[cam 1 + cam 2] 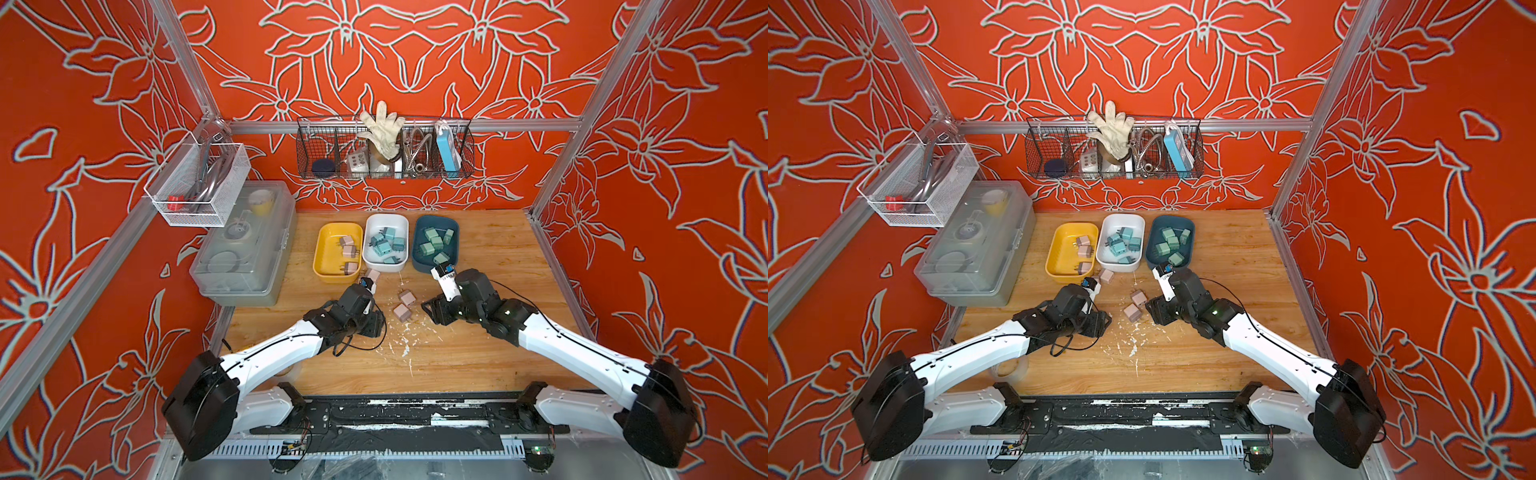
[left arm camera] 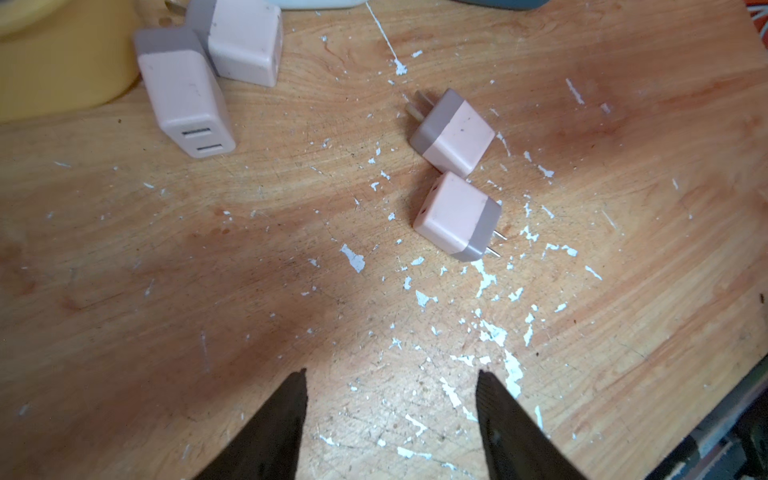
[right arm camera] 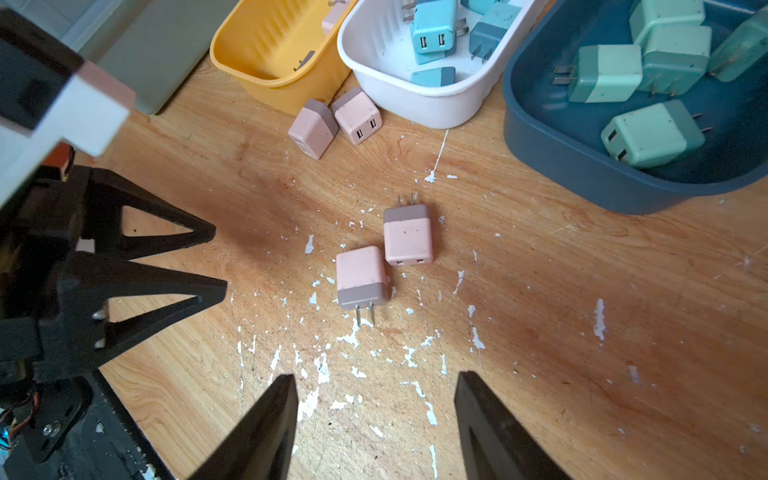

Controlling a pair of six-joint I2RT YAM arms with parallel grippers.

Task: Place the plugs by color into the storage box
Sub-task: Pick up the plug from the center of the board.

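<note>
Two pale pink plugs (image 1: 407, 297) (image 1: 402, 312) lie touching on the wooden table between my arms; the wrist views show them too (image 2: 457, 216) (image 3: 361, 276). Two more pink plugs (image 2: 183, 91) (image 3: 357, 116) lie against the yellow tub (image 1: 320, 249), which holds three pink ones. Several blue plugs fill the white tub (image 1: 386, 218), and several mint green ones fill the dark blue tub (image 1: 436, 218). My left gripper (image 2: 390, 372) is open and empty, left of the middle pair. My right gripper (image 3: 376, 376) is open and empty, right of that pair.
A clear lidded plastic box (image 1: 245, 249) stands left of the tubs. A white mesh basket (image 1: 195, 183) hangs on the left wall and a black wire basket (image 1: 384, 149) on the back wall. White paint flecks (image 1: 405, 351) dot the tabletop.
</note>
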